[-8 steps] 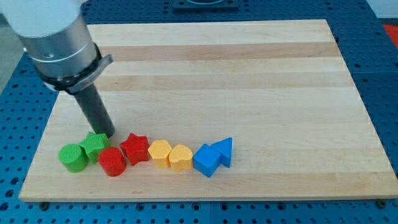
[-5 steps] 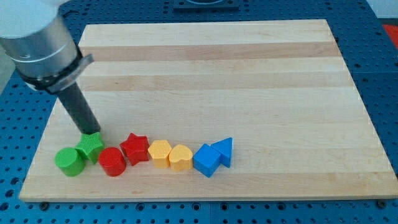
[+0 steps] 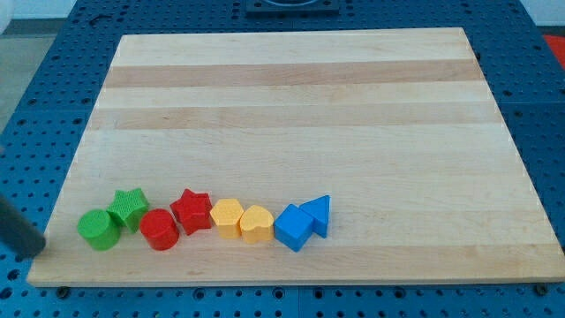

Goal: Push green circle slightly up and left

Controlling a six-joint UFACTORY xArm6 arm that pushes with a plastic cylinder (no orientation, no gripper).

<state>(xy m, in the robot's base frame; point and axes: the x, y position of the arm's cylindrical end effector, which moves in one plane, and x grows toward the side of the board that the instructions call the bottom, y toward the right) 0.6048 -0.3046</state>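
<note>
The green circle (image 3: 99,230) is found near the bottom-left corner of the wooden board (image 3: 291,97), at the left end of a row of blocks. Touching it on its upper right is the green star (image 3: 129,208); further right of the circle are set the red circle (image 3: 160,230), the red star (image 3: 192,210), the two yellow blocks (image 3: 241,219), the blue cube (image 3: 294,228) and the blue triangle (image 3: 319,214).

The rod is seen only as a dark shape at the view's left edge, and its lower end, my tip (image 3: 35,253), is placed to the lower left of the green circle, near it but apart. No claw is fitted, so nothing is held.

A push up and left is judged to need contact on the circle's lower-right side. The tip is currently on the opposite side, so a path round the bottom of the circle is probably required first. The red circle just beside it leaves little room there.
</note>
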